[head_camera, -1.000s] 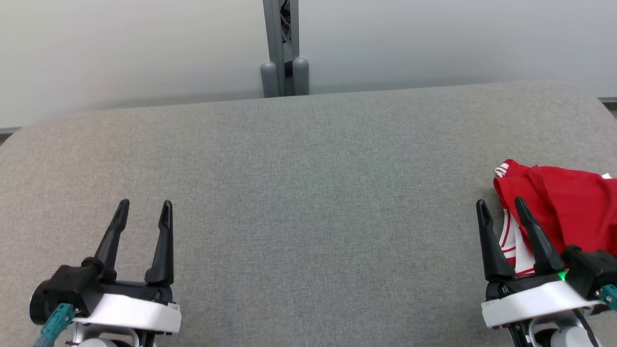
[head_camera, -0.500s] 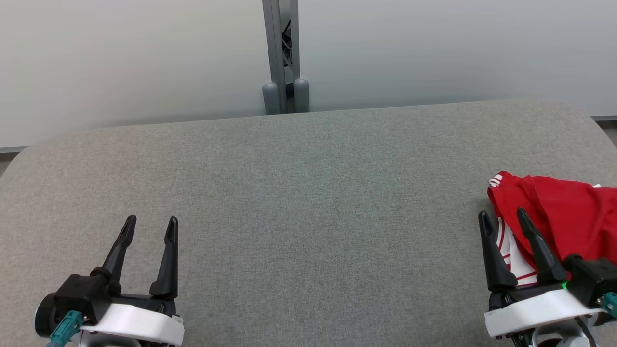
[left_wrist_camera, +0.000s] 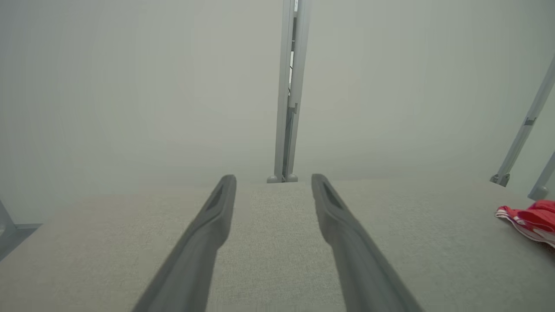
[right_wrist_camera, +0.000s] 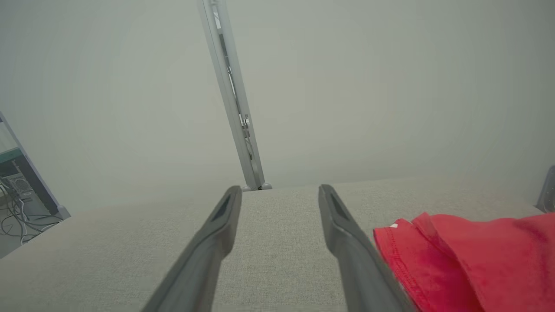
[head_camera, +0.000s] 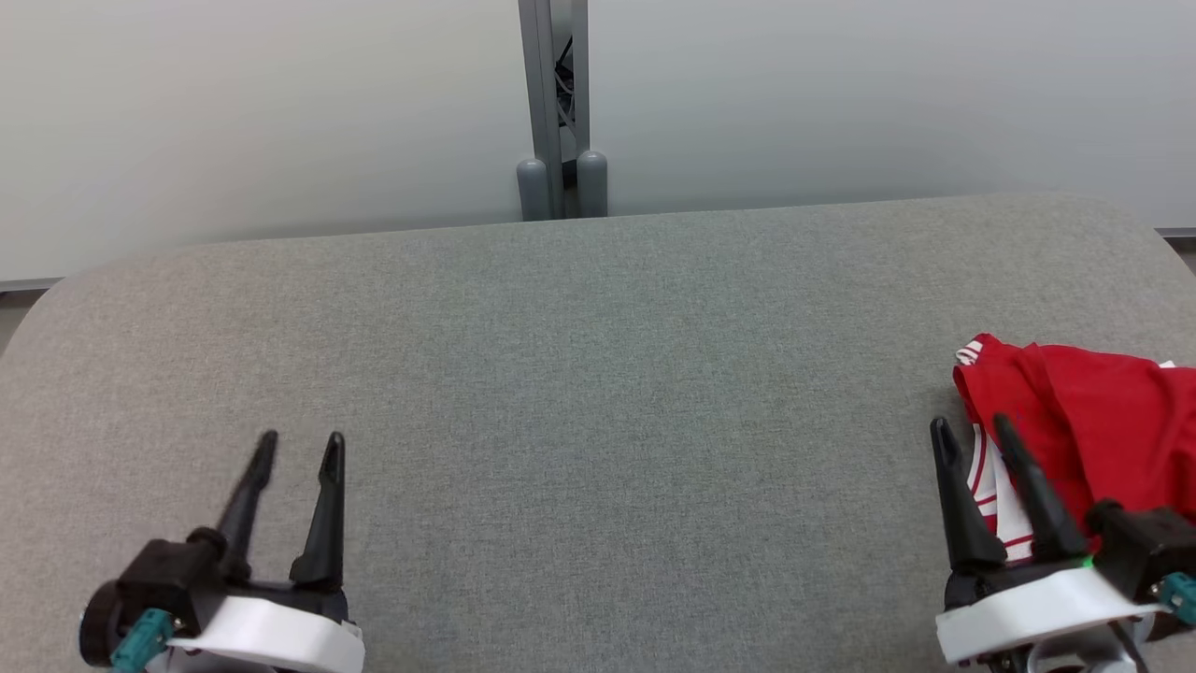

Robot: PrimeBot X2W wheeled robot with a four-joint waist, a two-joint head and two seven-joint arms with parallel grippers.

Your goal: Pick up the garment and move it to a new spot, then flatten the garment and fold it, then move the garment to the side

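A crumpled red garment point(head_camera: 1093, 421) with white stripes lies at the right edge of the grey table point(head_camera: 598, 374). In the right wrist view the garment point(right_wrist_camera: 468, 260) sits just right of my fingers. My right gripper point(head_camera: 972, 432) stands open at the lower right, its fingers beside and over the garment's near left edge, nothing between them. At the lower left my left gripper point(head_camera: 299, 444) is open and empty above bare cloth. In the left wrist view the garment point(left_wrist_camera: 529, 219) shows small at the far right.
The grey fabric-covered table has rounded far corners. A grey metal post point(head_camera: 559, 103) with two round feet stands behind its far edge against a pale wall. Slanted frame legs point(left_wrist_camera: 524, 125) show at the right. Cables and equipment point(right_wrist_camera: 17, 203) lie on the floor at left.
The head camera has shifted, so the table's far edge sits lower in the picture. Both grippers' fingers stand slightly closer together than before. The garment has not moved.
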